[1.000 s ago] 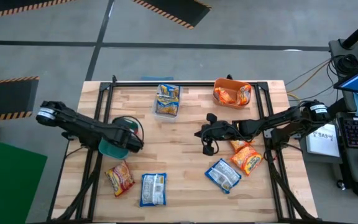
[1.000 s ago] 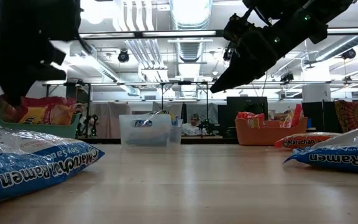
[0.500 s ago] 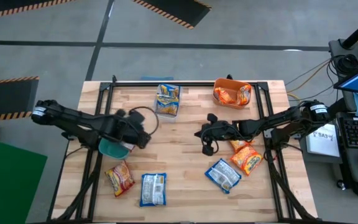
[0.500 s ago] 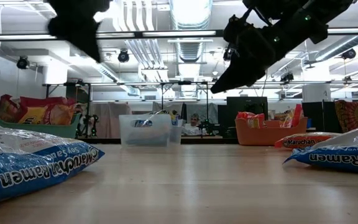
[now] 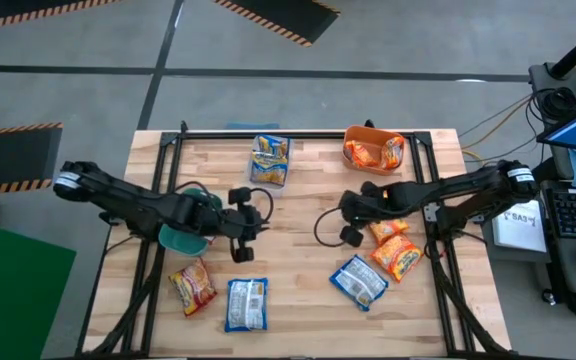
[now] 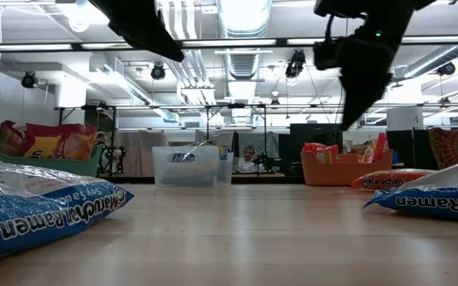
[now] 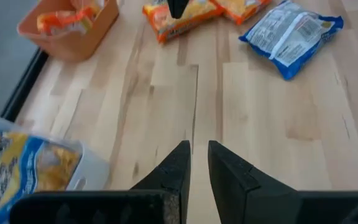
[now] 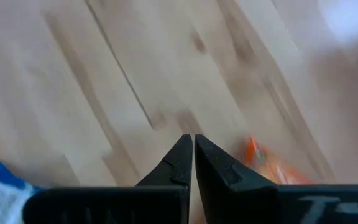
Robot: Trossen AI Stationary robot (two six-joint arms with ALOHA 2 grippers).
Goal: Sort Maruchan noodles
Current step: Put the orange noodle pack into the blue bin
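Note:
Loose Maruchan packets lie flat on the table: a red-and-yellow one (image 5: pixel 192 286) and a blue-and-white one (image 5: pixel 246 304) near the front left, another blue one (image 5: pixel 358 281) and two orange ones (image 5: pixel 398 255) at the right. More packets sit in the clear bin (image 5: pixel 269 160), the orange bin (image 5: pixel 374 150) and the teal bin (image 5: pixel 180 238). My left gripper (image 5: pixel 258 222) (image 7: pixel 198 152) hovers right of the teal bin, shut and holding nothing. My right gripper (image 5: pixel 346 213) (image 8: pixel 193 146) hangs above bare wood left of the orange packets, shut, pointing down in the low view (image 6: pixel 348 119).
The wooden table (image 5: pixel 298 250) shows bare boards in the middle between the two grippers. The clear and orange bins stand along the far edge, and the teal bin lies partly under my left arm. Cables loop beside both grippers.
My left gripper has moved from over the teal bin toward the table's right, out over the middle boards. My right gripper has drawn back a little toward the table's right and tipped from a slant to pointing down. No packet has moved.

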